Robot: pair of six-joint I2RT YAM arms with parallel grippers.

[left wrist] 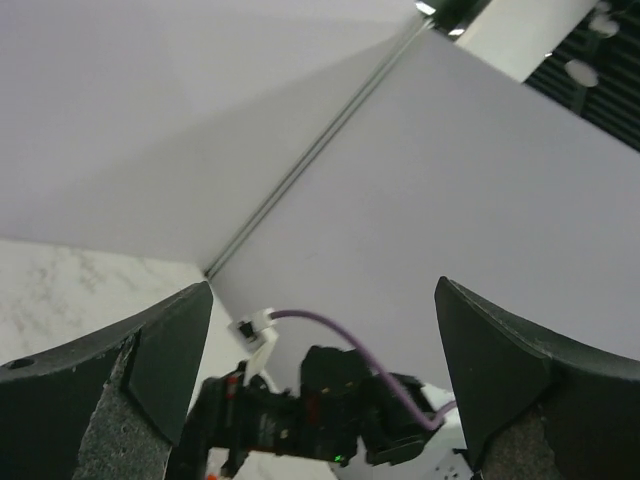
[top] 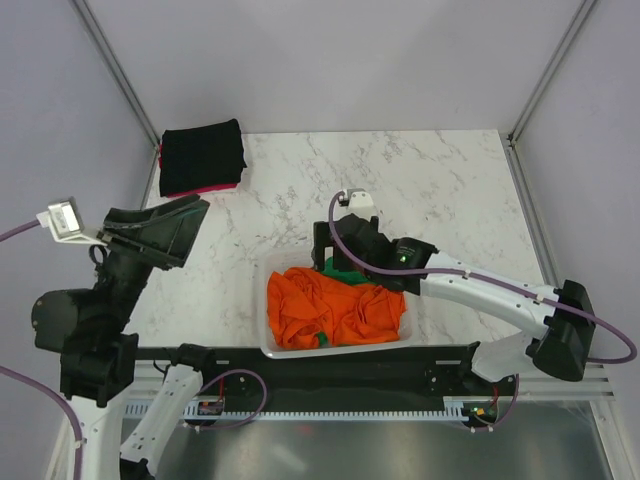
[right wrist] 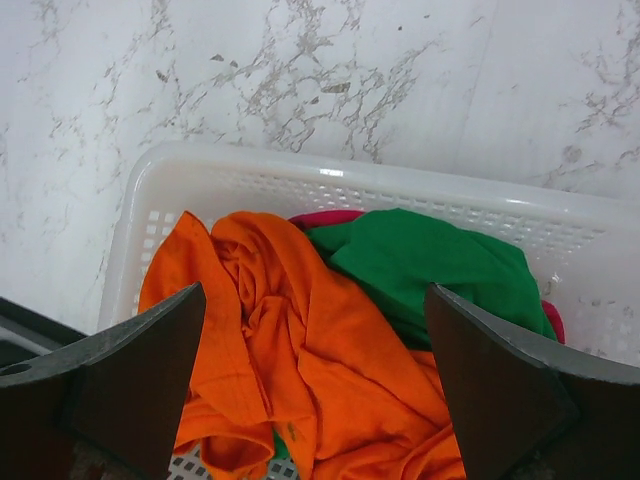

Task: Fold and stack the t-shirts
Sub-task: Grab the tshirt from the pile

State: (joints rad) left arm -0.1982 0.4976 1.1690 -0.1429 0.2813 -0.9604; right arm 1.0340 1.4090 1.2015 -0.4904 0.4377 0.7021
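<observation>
Right gripper (right wrist: pixel 312 335) spread wide, empty, hovering over white lattice basket (right wrist: pixel 240 175); orange t-shirt (right wrist: pixel 260 330) crumpled on top, green t-shirt (right wrist: pixel 430 260) beside it; fabric likely light, limp, clingy; best pinch a raised fold; left gripper (left wrist: pixel 320 340) spread, empty, aloft.

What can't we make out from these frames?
- Right wrist view: the pink-red shirt shows only as slivers under the green shirt and orange shirt, so the number of shirts in the basket is unknown.
- Top view: the folded stack shows only its black top and a pink-red edge, so its count is unknown.
- Left wrist view: the left gripper faces the wall. No shirts are visible.
</observation>
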